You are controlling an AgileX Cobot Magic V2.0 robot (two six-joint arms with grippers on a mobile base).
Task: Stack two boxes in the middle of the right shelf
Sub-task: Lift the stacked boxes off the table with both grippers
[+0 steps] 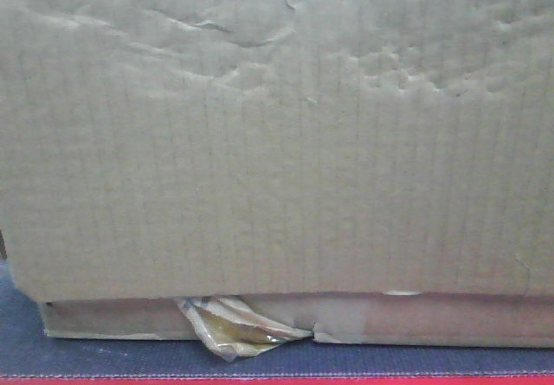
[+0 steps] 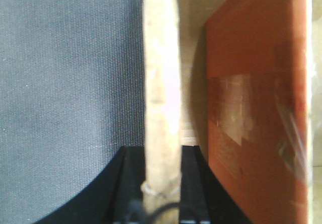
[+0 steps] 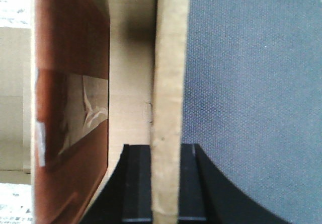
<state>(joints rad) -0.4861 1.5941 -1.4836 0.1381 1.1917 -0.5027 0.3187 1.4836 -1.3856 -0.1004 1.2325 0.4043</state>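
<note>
The tall cardboard box [image 1: 277, 143] fills almost the whole front view. Its crumpled yellowish tape scrap [image 1: 234, 329] sticks out at the lower edge. In the left wrist view my left gripper [image 2: 162, 151] is shut on an upright cardboard wall [image 2: 161, 58] of the tall box. My right gripper [image 3: 166, 147] is likewise shut on a cardboard wall [image 3: 170, 58] in the right wrist view. A darker brown flap with tape [image 2: 256, 108] [image 3: 70, 108] stands just inside each wall. The shelf is out of view.
A dark grey fabric-textured surface [image 1: 17, 333] lies under the box and runs beside each gripped wall [image 2: 65, 83] [image 3: 251, 83]. A red strip [image 1: 277, 381] crosses the bottom edge of the front view.
</note>
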